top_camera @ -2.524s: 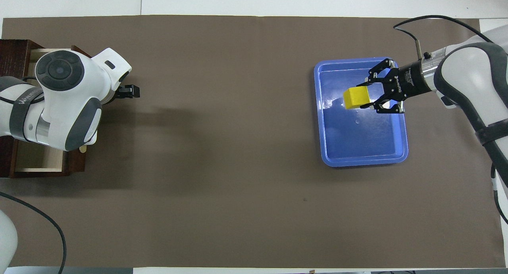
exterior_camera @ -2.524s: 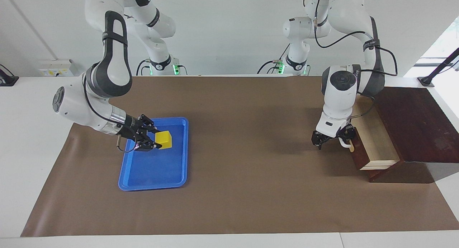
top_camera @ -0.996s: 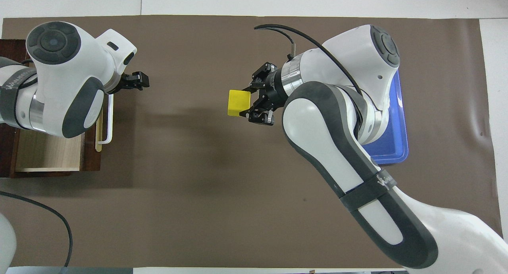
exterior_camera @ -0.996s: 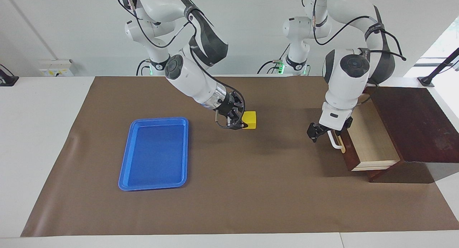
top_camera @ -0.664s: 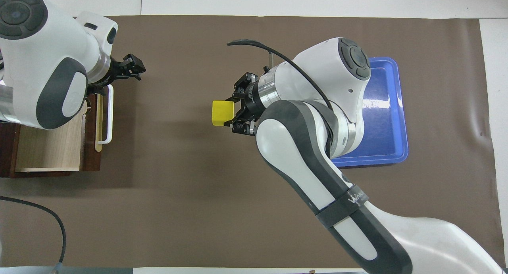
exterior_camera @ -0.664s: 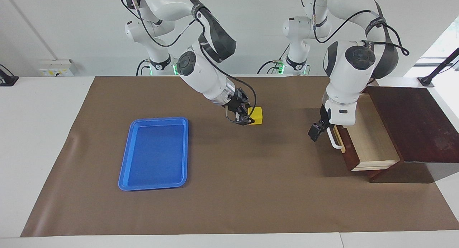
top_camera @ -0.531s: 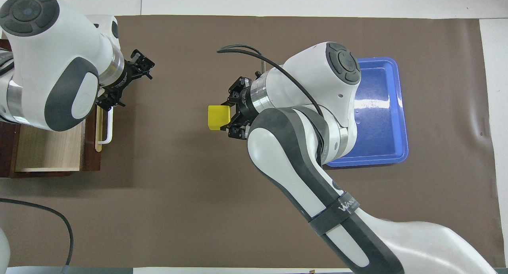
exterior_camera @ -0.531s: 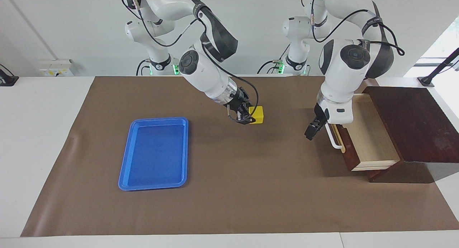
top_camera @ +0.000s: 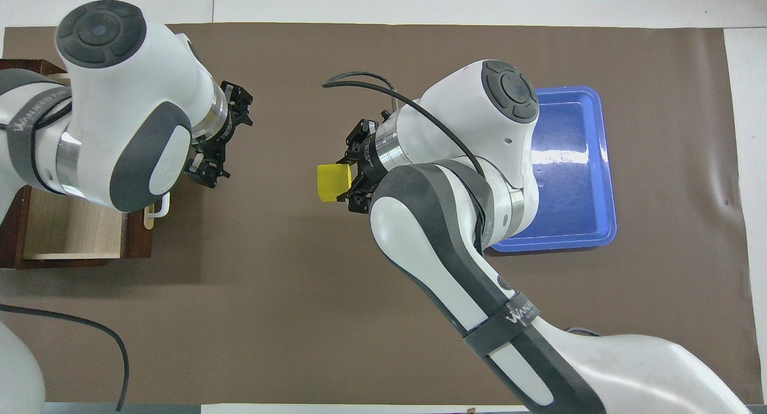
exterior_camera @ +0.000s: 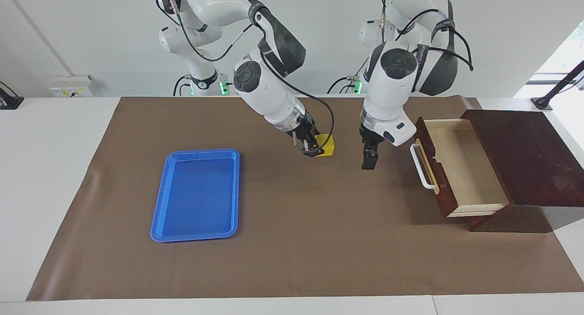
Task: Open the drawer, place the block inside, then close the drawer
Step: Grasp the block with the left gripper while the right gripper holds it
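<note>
My right gripper (exterior_camera: 315, 149) clamps the block (exterior_camera: 326, 146) mid-mat, half hiding it; left gripper (exterior_camera: 368, 161) spread, beside open drawer (exterior_camera: 456, 164).

The right arm's dark band (top_camera: 520, 318) reads "WANA…", partly legible.

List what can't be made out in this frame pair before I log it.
- Drawer interior: in the overhead view the left arm covers most of it.
- Block: in the facing view the right gripper hides part of it.
- Blue tray: in the overhead view the right arm covers one side.
</note>
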### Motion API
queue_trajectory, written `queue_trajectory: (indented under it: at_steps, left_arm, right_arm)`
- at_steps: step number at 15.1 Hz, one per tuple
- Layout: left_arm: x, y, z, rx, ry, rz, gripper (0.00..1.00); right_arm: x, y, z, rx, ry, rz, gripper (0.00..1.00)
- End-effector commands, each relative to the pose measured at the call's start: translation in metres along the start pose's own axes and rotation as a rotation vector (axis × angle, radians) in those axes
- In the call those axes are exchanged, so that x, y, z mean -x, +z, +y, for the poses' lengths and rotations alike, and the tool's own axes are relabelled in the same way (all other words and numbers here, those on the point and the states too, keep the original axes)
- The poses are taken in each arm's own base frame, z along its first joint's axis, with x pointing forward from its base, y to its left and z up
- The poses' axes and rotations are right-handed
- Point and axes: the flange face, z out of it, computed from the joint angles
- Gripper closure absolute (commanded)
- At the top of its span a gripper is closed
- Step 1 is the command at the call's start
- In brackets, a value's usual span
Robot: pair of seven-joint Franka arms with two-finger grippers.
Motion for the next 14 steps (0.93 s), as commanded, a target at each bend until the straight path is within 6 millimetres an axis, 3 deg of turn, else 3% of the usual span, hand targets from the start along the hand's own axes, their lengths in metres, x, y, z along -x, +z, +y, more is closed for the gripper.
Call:
queue_trajectory:
  at_steps: [1, 3, 7, 9, 14]
  left_arm:
    - [0.009, 0.003, -0.019, -0.011, -0.109, -0.016, 0.0]
    - [0.031, 0.006, -0.035, -0.02, -0.079, -0.028, 0.0]
    - [0.037, 0.003, -0.032, 0.005, -0.111, -0.071, 0.0]
    - [0.052, 0.004, -0.036, 0.034, -0.099, -0.088, 0.0]
    - [0.067, 0.007, -0.041, 0.062, -0.116, -0.102, 0.0]
  right_arm:
    - [0.005, 0.0, -0.005, -0.003, 0.0, 0.009, 1.0]
    - [0.005, 0.0, -0.005, -0.003, 0.0, 0.009, 1.0]
    - [0.003, 0.003, -0.004, 0.0, 0.002, 0.012, 1.0]
    - [0.003, 0.004, -0.003, 0.003, 0.002, 0.015, 1.0]
    - [0.002, 0.004, -0.004, 0.001, 0.005, 0.014, 1.0]
